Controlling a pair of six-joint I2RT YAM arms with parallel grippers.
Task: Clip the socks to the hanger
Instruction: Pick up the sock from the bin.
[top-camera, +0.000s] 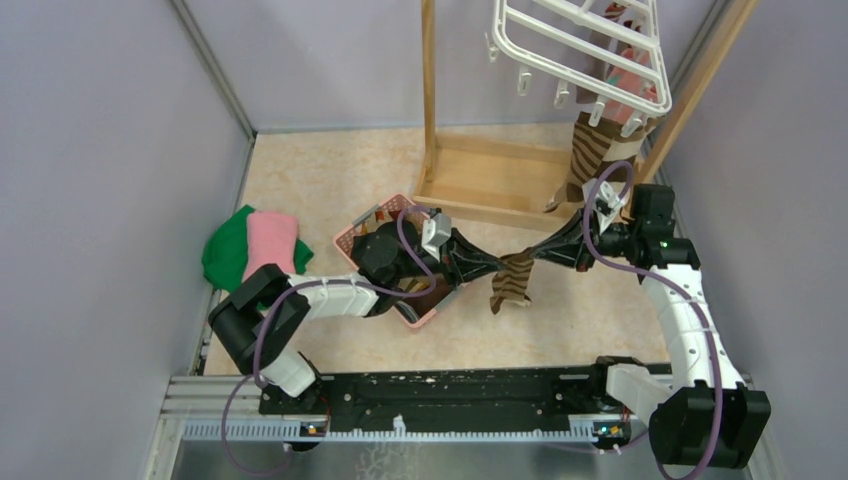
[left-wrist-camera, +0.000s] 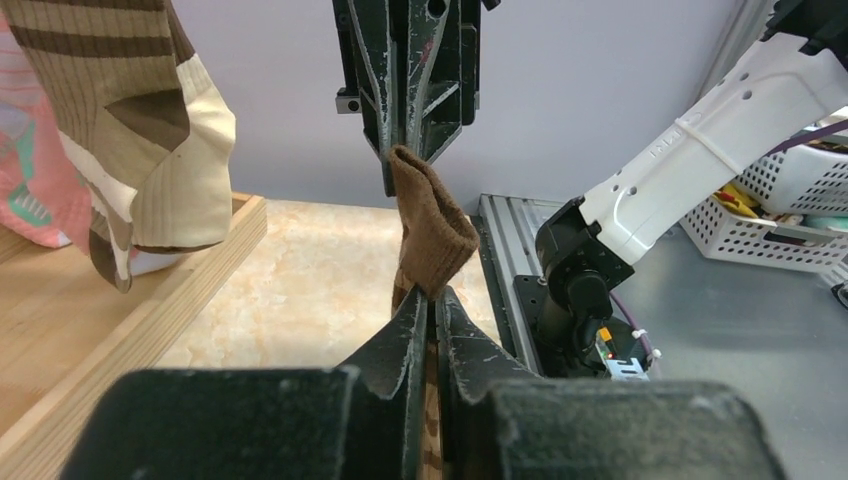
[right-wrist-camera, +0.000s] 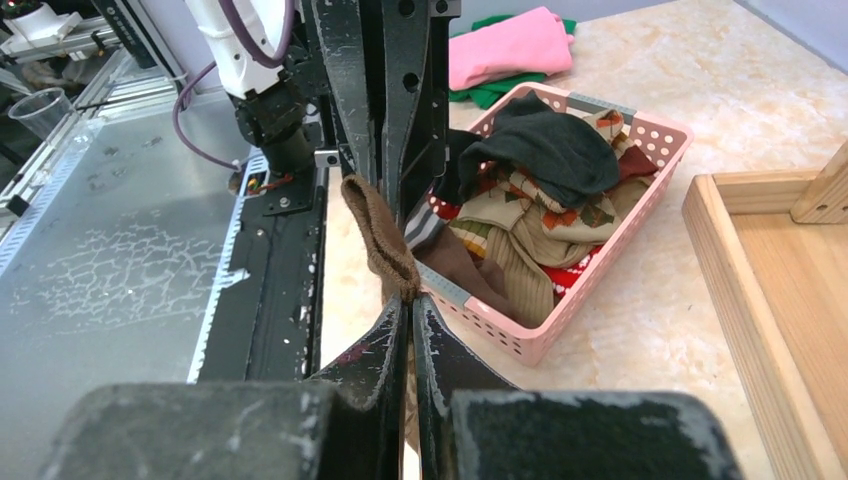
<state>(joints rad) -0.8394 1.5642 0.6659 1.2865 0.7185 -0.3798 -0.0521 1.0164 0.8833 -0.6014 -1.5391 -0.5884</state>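
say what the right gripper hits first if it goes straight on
Probably the left gripper, tip to tip just ahead; only the brown striped fabric sock, pinched by both, lies between them.

At one o'clock the top edge cuts off the hanger (top-camera: 590, 45). The left arm (top-camera: 330, 295) hides most of the pink basket (top-camera: 345, 238). At six o'clock in the left wrist view, the brown sock (left-wrist-camera: 432, 225) has its lower end hidden inside the left pincer (left-wrist-camera: 432, 298).

Beige tabletop (top-camera: 320, 180) w/ pink basket (right-wrist-camera: 600, 280), green+pink cloths (top-camera: 250, 248), wooden stand base (top-camera: 500, 175).

Bright, even light with faint shadows; wrist views blur at nearest foreground.
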